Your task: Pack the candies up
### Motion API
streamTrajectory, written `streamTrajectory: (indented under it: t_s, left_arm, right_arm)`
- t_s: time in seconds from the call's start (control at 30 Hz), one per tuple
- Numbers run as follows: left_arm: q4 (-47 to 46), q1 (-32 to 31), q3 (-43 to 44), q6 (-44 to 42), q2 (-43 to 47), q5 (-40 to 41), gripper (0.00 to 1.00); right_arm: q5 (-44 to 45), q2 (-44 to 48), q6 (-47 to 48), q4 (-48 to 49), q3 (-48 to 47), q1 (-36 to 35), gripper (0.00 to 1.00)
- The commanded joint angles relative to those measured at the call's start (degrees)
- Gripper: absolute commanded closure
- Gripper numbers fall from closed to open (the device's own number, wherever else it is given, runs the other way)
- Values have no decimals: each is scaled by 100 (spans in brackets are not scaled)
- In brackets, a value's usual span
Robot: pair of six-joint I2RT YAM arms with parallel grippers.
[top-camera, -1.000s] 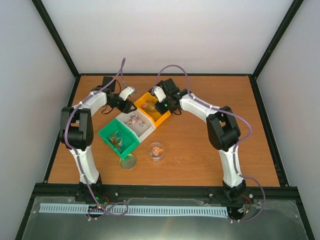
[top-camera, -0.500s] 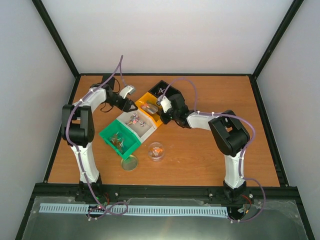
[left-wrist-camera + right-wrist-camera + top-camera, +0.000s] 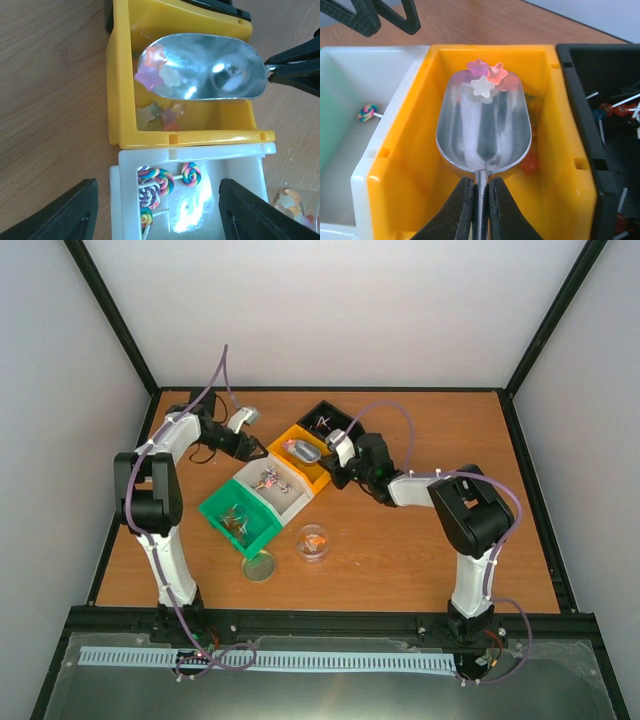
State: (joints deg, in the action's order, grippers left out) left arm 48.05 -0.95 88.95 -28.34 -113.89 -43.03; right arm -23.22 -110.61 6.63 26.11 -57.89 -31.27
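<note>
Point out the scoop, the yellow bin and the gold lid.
scoop (image 3: 482,135), right wrist view, middle of its bowl.
yellow bin (image 3: 402,150), right wrist view, bare inner left wall.
gold lid (image 3: 257,564), top external view, its centre.

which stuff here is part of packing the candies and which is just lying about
Job: star candies, metal scoop in the right tool, yellow bin, probably the clear jar.
Lying about: white bin, green bin, black bin, gold lid.
</note>
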Motion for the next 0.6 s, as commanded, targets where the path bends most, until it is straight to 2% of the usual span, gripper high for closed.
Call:
streamTrajectory:
  t_s: [0.0,0.23,0.33,0.43,0.57]
  left_arm:
    - [167,34,279,15,248,-147,31]
    - [207,47,324,52,275,-135,29]
    - [227,42,355,76,247,-132,28]
    - [247,47,369,59,235,-119,28]
    - [279,42,320,-15,255,-83,28]
  right_arm:
    - [-356,300,-126,918,296,173,97]
    - [-820,484,-157,1877,942,479,97]
    - [-953,515,-172,1867,970,589,97]
    - [-1361,686,-51,1533,937,717,97]
    - [-2177,1130,657,355,794,898,97]
